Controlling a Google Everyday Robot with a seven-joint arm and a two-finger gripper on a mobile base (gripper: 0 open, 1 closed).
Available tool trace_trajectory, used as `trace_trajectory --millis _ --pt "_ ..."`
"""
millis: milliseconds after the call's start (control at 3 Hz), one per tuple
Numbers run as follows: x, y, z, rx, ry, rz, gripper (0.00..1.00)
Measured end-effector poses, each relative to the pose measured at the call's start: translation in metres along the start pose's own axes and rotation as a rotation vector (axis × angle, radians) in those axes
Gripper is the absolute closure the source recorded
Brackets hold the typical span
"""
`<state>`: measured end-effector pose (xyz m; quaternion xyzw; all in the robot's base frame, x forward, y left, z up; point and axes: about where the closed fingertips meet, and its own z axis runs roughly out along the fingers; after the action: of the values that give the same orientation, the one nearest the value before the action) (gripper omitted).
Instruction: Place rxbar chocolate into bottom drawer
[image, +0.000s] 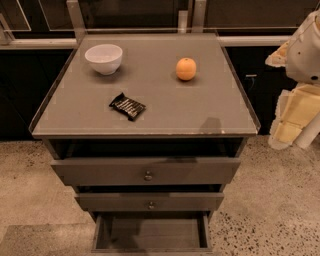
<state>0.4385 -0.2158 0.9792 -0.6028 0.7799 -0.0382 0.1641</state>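
Setting: indoor workspace, office or lab type. Evidence: speckled stone floor (270, 210); dark glass panels (125, 12) in metal frames along the back; free-standing grey-brown cabinet (165, 107) in mid-floor; robot gripper (287, 125) at the right edge, beside the cabinet top.

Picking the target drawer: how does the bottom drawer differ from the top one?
The bottom drawer is pulled out, floor showing; the top drawer is slightly out. The bottom is narrower, no knob visible; the top has a round knob. Both grey-brown. The gripper hangs right of the cabinet.
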Motion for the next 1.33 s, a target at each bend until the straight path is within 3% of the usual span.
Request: trace_trajectory --millis 333,667,1000,1333 --pt "0.0 0.0 0.0 0.0 0.0 0.0 0.0" --pt "-0.018 -0.003 0.009 0.009 0.063 -0.145 0.0" --pt "-0.079 0.004 0.056 -0.029 0.152 -0.407 0.0" --pt "-0.152 0.027 0.113 -0.112 0.144 -0.596 0.0"
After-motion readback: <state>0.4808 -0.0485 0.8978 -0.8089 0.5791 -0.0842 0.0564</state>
